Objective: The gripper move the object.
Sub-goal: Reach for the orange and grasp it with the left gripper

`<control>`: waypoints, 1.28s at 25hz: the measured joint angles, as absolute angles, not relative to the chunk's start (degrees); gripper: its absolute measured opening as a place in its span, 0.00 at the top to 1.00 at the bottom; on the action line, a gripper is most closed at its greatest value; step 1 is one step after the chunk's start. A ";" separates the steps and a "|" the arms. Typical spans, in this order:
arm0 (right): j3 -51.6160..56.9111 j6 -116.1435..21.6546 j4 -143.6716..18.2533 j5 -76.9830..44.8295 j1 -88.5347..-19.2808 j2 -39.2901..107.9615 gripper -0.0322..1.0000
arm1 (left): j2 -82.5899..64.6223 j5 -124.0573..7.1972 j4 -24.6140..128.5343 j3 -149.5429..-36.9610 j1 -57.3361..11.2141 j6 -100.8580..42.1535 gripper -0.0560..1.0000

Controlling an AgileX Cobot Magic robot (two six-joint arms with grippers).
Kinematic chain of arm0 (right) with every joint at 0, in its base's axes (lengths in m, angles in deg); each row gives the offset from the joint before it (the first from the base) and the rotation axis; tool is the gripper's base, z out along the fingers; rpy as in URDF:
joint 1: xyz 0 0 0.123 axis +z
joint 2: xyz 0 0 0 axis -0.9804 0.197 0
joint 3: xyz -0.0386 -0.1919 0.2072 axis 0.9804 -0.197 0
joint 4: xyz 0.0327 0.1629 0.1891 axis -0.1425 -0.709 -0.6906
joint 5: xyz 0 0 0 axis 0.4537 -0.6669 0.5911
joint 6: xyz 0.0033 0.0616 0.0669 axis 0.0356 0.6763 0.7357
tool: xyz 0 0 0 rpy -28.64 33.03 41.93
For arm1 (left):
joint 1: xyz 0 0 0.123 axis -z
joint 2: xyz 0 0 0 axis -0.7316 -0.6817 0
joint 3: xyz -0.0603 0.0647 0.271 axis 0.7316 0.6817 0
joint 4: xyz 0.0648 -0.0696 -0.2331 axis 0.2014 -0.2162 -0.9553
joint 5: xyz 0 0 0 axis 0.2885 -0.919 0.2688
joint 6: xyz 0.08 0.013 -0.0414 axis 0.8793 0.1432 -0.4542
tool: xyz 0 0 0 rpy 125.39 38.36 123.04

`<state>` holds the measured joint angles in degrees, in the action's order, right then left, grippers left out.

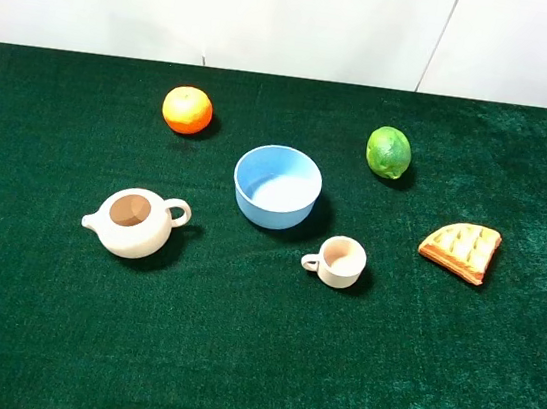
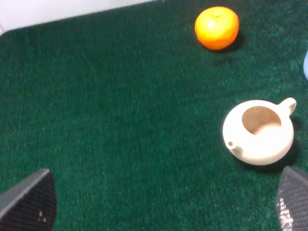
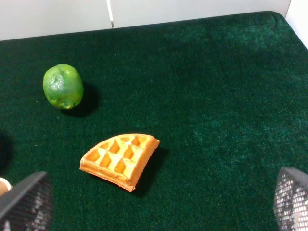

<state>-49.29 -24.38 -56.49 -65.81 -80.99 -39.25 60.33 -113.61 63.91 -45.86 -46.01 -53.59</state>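
The round bright orange fruit [image 1: 187, 109] sits on the green cloth at the back left; it also shows in the left wrist view [image 2: 217, 27], far from the fingers. My left gripper [image 2: 163, 202] is open and empty, with its fingertips [image 2: 29, 199] wide apart low over the cloth near the front left corner. My right gripper [image 3: 159, 202] is open and empty too, its fingertips [image 3: 26, 202] wide apart near the front right corner. In the high view only small dark bits of the arms show at the bottom corners.
A blue bowl [image 1: 277, 186] stands mid-table. A cream teapot [image 1: 136, 223] without a lid is front left of it, also in the left wrist view [image 2: 260, 131]. A small cream cup [image 1: 339, 262], a green lime [image 1: 388, 152] and an orange-brown waffle wedge [image 1: 461, 249] lie to the right.
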 joint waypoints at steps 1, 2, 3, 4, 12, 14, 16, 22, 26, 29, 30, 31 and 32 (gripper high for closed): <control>-49.29 -24.38 -56.49 -65.81 -80.99 -39.25 0.30 | 58.61 -113.56 64.06 -46.66 -46.01 -53.64 0.07; -49.29 -24.38 -56.49 -65.81 -80.99 -39.25 0.30 | 56.72 -113.50 64.32 -47.52 -46.01 -53.65 0.07; -49.29 -24.38 -56.49 -65.81 -80.99 -39.25 0.30 | 54.95 -113.42 64.58 -48.31 -46.01 -53.70 0.07; -49.29 -24.38 -56.49 -65.81 -80.99 -39.25 0.30 | 52.75 -113.42 64.68 -49.24 -46.01 -53.76 0.07; -49.29 -24.38 -56.49 -65.81 -80.99 -39.25 0.30 | 34.70 -112.99 64.80 -55.56 -46.01 -53.76 0.07; -49.29 -24.38 -56.49 -65.81 -80.99 -39.25 0.30 | 31.01 -112.66 64.80 -57.13 -46.01 -53.76 0.07; -49.29 -24.38 -56.49 -65.81 -80.99 -39.25 0.30 | 27.31 -111.95 64.80 -58.84 -46.01 -53.76 0.07; -49.29 -24.38 -56.49 -65.81 -80.99 -39.25 0.30 | 17.33 -110.99 64.92 -63.93 -44.79 -53.76 0.07; -49.29 -24.38 -56.49 -65.81 -80.99 -39.25 0.30 | 9.74 -110.74 64.98 -68.09 -43.27 -53.76 0.07; -49.29 -24.38 -56.49 -65.81 -80.99 -39.25 0.30 | 3.85 -110.58 65.03 -71.38 -41.97 -53.76 0.07; -49.29 -24.38 -56.49 -65.81 -80.99 -39.25 0.30 | 1.75 -110.55 65.03 -72.58 -41.49 -53.76 0.07; -49.29 -24.38 -56.49 -65.81 -80.99 -39.25 0.30 | -0.37 -110.55 65.03 -73.80 -41.11 -53.76 0.07; -49.29 -24.38 -56.49 -65.81 -80.99 -39.25 0.30 | -2.10 -110.46 65.03 -74.82 -40.68 -53.76 0.07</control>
